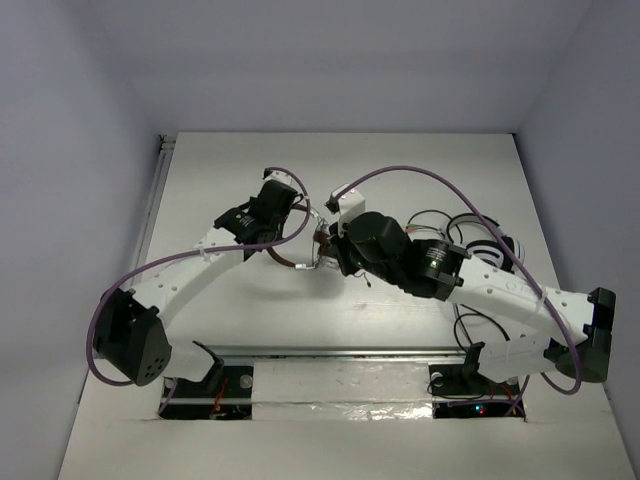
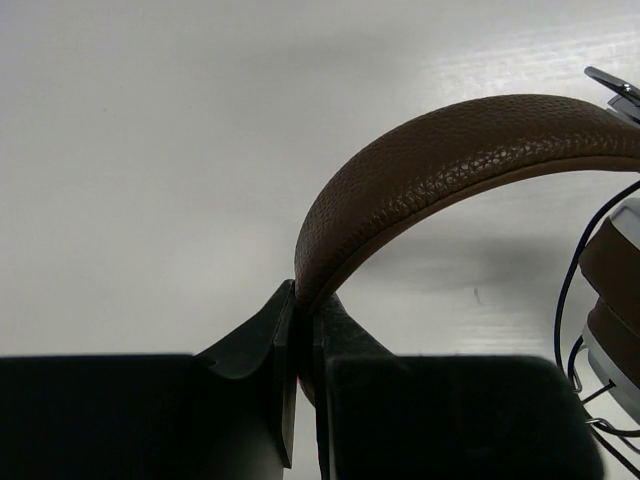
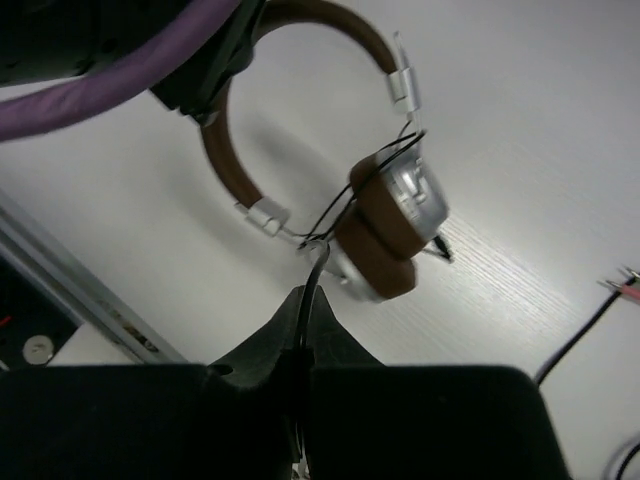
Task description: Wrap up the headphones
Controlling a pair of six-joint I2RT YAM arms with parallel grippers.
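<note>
- Black fingers of the left gripper are filling the bottom of the left wrist view. They are clamping together on the headband of the over-ear headphones, which have brown leather, brown pads and silver metal cups.
- Only this view is showing the leather's grain and the pinch itself, with the white table lying behind the band.
- The right wrist view is taking in the whole arch of the band and both ear cups sitting pad to pad. A thin black cable is looping across them.
- The right gripper is pressing its fingers together on that cable just beside the cups.
- The top view is placing the headphones mid-table between the two wrists, which are largely hiding them. It alone is showing white-and-black headphones with black cable lying beyond the right arm.
</note>
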